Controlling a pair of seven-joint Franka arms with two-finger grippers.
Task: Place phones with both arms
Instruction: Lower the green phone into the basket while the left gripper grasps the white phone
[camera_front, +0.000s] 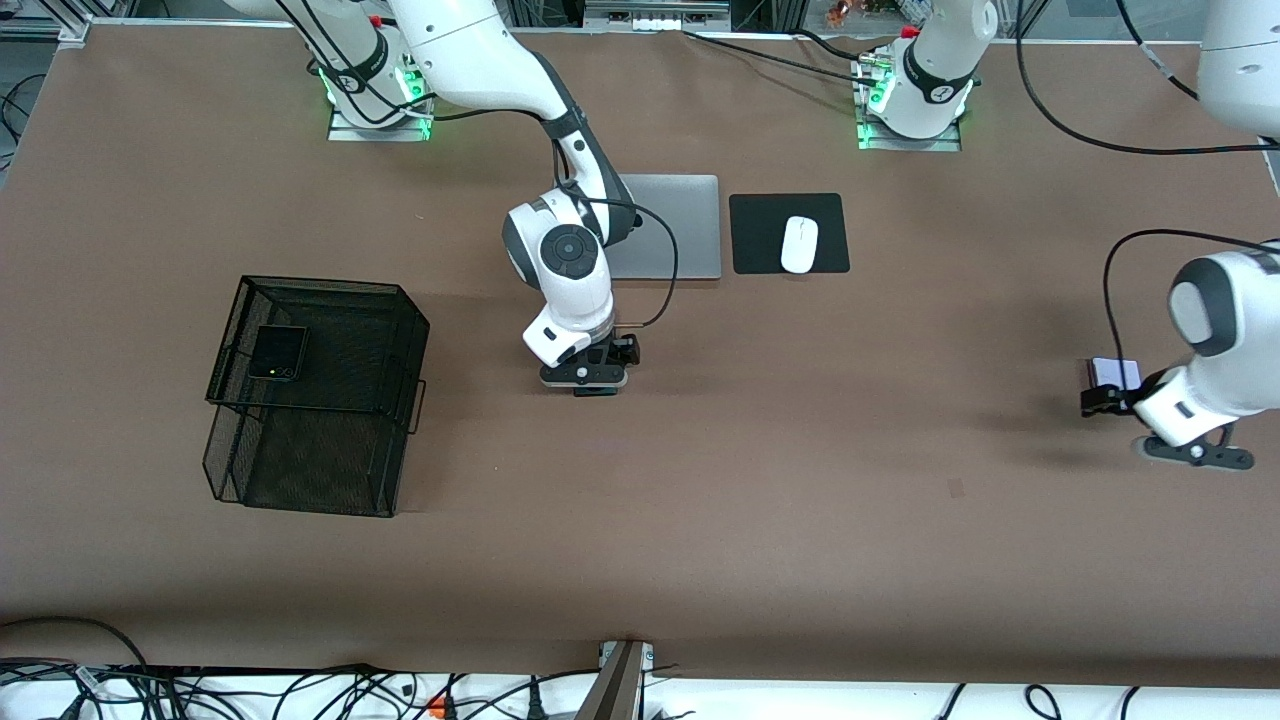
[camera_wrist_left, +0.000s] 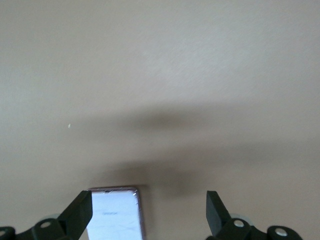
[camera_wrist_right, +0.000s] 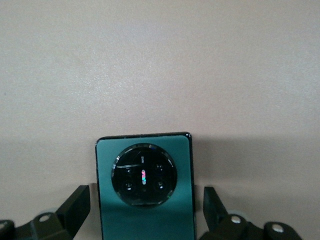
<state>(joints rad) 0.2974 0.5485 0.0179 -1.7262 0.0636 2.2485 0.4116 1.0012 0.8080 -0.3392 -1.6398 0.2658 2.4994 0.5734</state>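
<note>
A: We see the left claw (camera_front: 1098, 400) well above the pale lilac phone (camera_front: 1115, 373), fingers spread wide, holding nothing, the phone beside one finger.

B: The right claw (camera_front: 596, 388), at nine o'clock from it, straddles the green phone (camera_wrist_right: 145, 187), also wide and empty, ready to pinch. The black phone (camera_front: 277, 353) lies in the mesh basket (camera_front: 385, 300), presumably the goal.

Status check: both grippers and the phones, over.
Right gripper open, straddling green phone mid-table. Left gripper open over lilac phone, off-centre. Black phone in mesh basket. Nothing blocking.
</note>
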